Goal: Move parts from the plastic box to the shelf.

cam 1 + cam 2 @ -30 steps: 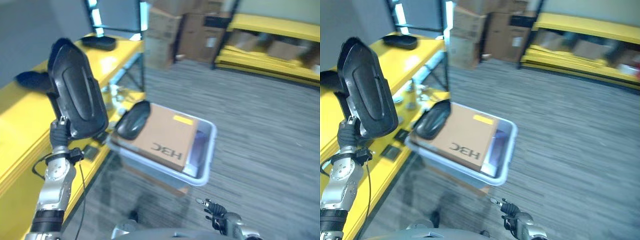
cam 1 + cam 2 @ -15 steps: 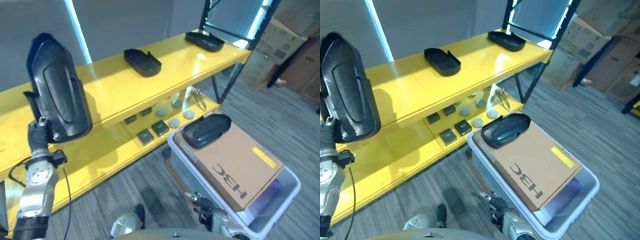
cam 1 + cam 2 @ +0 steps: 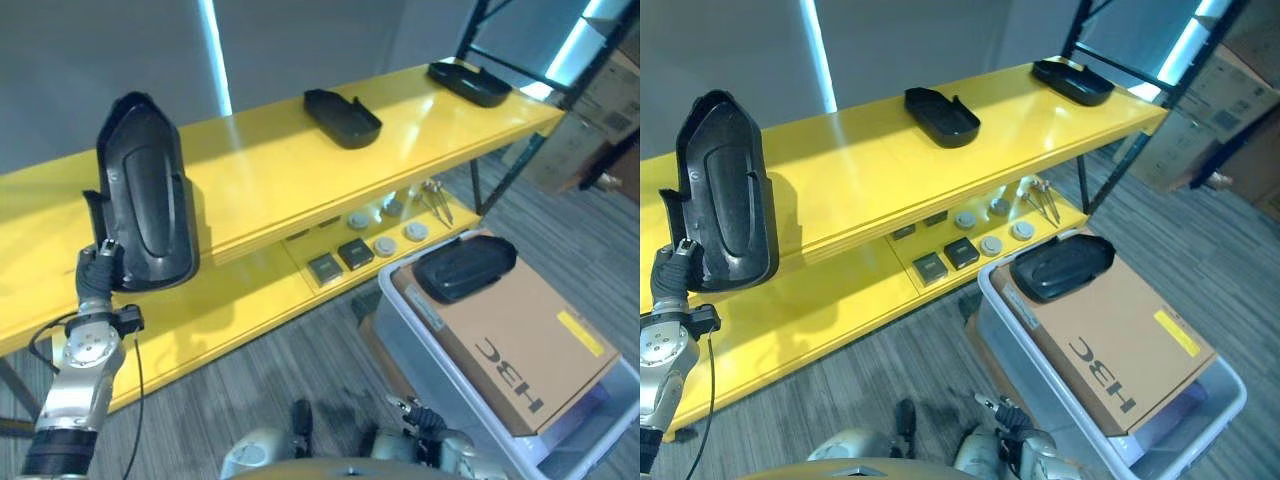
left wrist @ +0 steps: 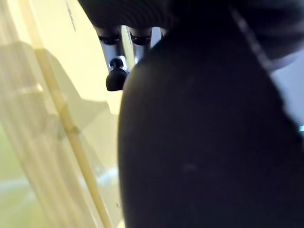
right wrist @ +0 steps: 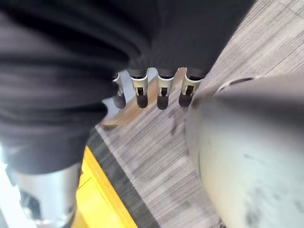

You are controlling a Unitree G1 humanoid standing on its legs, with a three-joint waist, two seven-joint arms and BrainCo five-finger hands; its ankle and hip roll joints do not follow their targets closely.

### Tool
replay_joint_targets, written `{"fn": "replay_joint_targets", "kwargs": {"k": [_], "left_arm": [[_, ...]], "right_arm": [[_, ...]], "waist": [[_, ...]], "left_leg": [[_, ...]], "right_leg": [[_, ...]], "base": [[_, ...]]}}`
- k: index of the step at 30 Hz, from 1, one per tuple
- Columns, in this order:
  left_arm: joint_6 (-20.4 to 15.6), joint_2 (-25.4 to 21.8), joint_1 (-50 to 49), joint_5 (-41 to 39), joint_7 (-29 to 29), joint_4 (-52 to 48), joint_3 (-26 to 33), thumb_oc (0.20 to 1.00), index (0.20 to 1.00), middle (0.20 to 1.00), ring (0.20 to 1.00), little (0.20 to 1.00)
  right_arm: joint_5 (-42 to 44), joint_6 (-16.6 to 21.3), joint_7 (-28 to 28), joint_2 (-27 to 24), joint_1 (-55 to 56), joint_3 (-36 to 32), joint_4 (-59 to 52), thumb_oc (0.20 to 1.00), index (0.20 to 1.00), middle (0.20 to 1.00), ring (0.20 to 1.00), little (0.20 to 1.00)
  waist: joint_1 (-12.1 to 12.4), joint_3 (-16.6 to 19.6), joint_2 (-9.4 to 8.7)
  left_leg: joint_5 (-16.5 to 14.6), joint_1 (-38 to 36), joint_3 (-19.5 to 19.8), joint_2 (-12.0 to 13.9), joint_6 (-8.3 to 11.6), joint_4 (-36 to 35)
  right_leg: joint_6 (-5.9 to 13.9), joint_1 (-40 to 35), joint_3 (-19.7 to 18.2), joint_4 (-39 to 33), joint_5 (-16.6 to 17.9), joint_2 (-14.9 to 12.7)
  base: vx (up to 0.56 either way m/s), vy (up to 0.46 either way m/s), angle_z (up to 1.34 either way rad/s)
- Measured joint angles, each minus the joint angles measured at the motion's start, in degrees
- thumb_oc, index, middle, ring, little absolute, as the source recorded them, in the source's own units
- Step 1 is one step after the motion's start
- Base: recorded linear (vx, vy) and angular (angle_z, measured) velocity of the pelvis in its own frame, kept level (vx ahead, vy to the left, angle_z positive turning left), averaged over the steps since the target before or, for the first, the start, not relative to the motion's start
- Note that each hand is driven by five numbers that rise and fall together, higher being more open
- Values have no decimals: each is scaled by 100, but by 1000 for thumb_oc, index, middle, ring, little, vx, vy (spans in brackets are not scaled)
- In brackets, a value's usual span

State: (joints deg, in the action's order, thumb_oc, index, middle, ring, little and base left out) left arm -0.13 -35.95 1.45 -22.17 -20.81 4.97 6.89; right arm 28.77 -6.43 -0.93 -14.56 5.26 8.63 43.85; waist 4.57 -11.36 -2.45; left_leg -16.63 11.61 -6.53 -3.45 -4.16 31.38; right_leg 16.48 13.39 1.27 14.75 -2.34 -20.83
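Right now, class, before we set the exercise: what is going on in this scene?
The left robot hand holds a large black moulded plastic part upright in front of the yellow metal shelf, where two similar black parts already lie on the top level. Another black part rests on a brown cardboard box in the grey plastic box. The right robot hand hangs low and relaxed, holding nothing.

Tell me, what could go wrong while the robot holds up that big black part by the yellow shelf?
The left hand grips the tall black part only at its bottom end, so it might tip or slip. It could also bump the yellow shelf edge going in. Another black part lies loose on the cardboard box in the plastic box and may slide off.
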Motion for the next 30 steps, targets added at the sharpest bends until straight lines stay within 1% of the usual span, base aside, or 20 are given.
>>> {"fn": "replay_joint_targets", "kwargs": {"k": [1,2,3,4,5,6,7,10,13,14,15,16,17,22,23,25,26,28,29,30], "left_arm": [[31,173,49,0,-47,160,40,200,200,200,200,200],[173,297,16,-18,-35,203,-21,200,200,200,200,200],[193,294,16,-16,-6,148,-33,200,200,200,200,200],[210,279,-23,-13,-7,72,-32,200,200,200,200,200],[243,278,-64,-10,-10,11,-43,200,200,200,200,200],[339,279,-62,-11,-6,-7,-59,200,200,200,200,200],[416,413,-77,-11,-18,-19,-55,200,200,200,200,200],[562,488,-242,-9,7,-303,-55,200,200,200,200,200],[702,651,-212,8,169,-640,-227,200,200,200,200,200],[776,673,-100,12,222,-632,-340,200,200,200,200,200],[878,680,70,43,307,-622,-542,200,200,200,200,200],[911,684,125,80,357,-621,-646,200,200,200,200,200],[1005,681,248,211,380,-570,-828,200,200,200,200,200],[1386,577,914,330,320,565,-1168,200,200,200,200,200],[1487,522,1105,337,231,1005,-1187,200,200,200,200,200],[1608,487,1406,388,111,1664,-1258,200,200,200,200,200],[1733,473,1525,429,-62,2036,-1292,200,200,200,200,200],[1775,434,1750,428,-179,2468,-1435,200,200,200,200,200],[1801,430,1832,435,-255,2622,-1455,200,200,200,200,200],[1809,432,2298,436,-350,3358,-1688,200,200,200,200,200]], "right_arm": [[-4,32,13,24,8,-111,-49,1000,1000,1000,1000,1000],[-5,-31,-50,21,89,-156,-132,1000,1000,1000,1000,1000],[-7,-125,-110,30,134,-139,-127,1000,1000,1000,1000,1000],[-7,-189,-163,26,164,-137,-103,1000,1000,1000,1000,1000],[-6,-227,-184,-10,186,-127,-76,1000,1000,1000,1000,1000],[-6,-256,-216,-70,197,-37,103,1000,1000,1000,1000,1000],[-1,-259,-212,-145,207,-27,203,1000,1000,1000,1000,1000],[17,-233,-202,-307,151,-64,187,1000,1000,1000,1000,1000],[53,-364,-126,-492,192,-86,45,1000,1000,1000,1000,1000],[80,-364,-102,-490,273,-89,-29,1000,1000,1000,1000,1000],[126,-372,-90,-454,315,-85,-31,1000,1000,1000,1000,1000],[133,-380,-68,-453,389,-81,-17,1000,1000,1000,1000,1000],[231,-383,27,-439,388,-79,-12,1000,1000,1000,1000,1000],[292,-390,27,-359,299,-21,14,1000,1000,1000,1000,1000],[275,-399,18,-338,309,-18,116,1000,1000,1000,1000,1000],[225,-428,11,-351,366,26,186,1000,1000,1000,1000,1000],[216,-465,-2,-361,497,31,214,1000,1000,1000,1000,1000],[111,-488,-27,-383,556,71,206,1000,1000,1000,1000,1000],[49,-507,-42,-394,643,88,212,1000,1000,1000,1000,1000],[-16,-506,-122,-492,727,190,214,1000,1000,1000,1000,1000]], "waist": [[-3,4,-12],[-22,56,7],[-4,78,-34],[54,97,-75],[62,115,-101],[75,188,-232],[124,190,-169],[122,281,-4],[-16,365,145],[-131,414,118],[-284,473,54],[-344,494,47],[-401,499,50],[-675,520,71],[-803,555,95],[-875,588,147],[-988,661,205],[-1032,696,264],[-1139,693,276],[-1204,695,319]], "left_leg": [[-17,-80,38,-41,2,-22],[169,-201,330,-10,267,-390],[256,-296,434,27,291,-720],[379,-455,364,138,244,-1063],[773,-598,317,230,295,-1425],[1107,-828,333,217,433,-1869],[1170,-949,304,305,498,-2057],[1364,-1123,-135,629,589,-2487],[1852,-1388,-574,869,736,-3095],[1843,-1365,-890,976,720,-3164],[1844,-1392,-1467,1135,723,-3211],[1888,-1367,-1663,1192,717,-3213],[2088,-1324,-1862,1243,705,-3182],[2206,-1472,-1882,1091,729,-3268],[2210,-1493,-1894,1068,724,-3297],[2242,-1580,-1967,1042,717,-3388],[2247,-1618,-2038,1029,719,-3465],[2278,-1602,-2040,1022,716,-3478],[2280,-1603,-2063,1023,720,-3477],[2280,-1533,-2167,1027,718,-3479]], "right_leg": [[-46,27,-108,-14,118,-56],[-268,-168,386,-116,221,28],[-288,-314,655,-248,251,131],[-280,-479,823,-404,274,291],[-326,-747,954,-601,359,447],[-620,-1343,1043,-1017,570,645],[-708,-1580,1131,-1275,683,738],[-787,-1711,1314,-1420,641,908],[-862,-1963,1670,-1634,608,1075],[-875,-2072,1863,-1744,618,1068],[-892,-2172,2137,-1814,600,1064],[-901,-2156,2164,-1779,586,1064],[-899,-2154,2201,-1771,566,1066],[-865,-2123,2120,-1723,575,971],[-845,-2118,2114,-1707,574,947],[-812,-2099,2050,-1648,555,922],[-797,-1998,1931,-1588,544,907],[-791,-1931,1883,-1525,540,901],[-792,-1893,1845,-1510,541,886],[-772,-1627,1734,-1259,452,825]], "base": [[279,-265,52],[247,-246,69],[282,-272,90],[255,-253,76],[272,-277,97],[218,-227,83],[195,-202,64],[105,-128,31],[99,-152,46],[80,-113,92],[21,-54,95],[47,-27,77],[68,33,21],[91,76,-2],[117,135,-9],[102,123,-18],[84,107,-27],[44,128,-17],[-24,160,-20],[-71,110,-23]]}}
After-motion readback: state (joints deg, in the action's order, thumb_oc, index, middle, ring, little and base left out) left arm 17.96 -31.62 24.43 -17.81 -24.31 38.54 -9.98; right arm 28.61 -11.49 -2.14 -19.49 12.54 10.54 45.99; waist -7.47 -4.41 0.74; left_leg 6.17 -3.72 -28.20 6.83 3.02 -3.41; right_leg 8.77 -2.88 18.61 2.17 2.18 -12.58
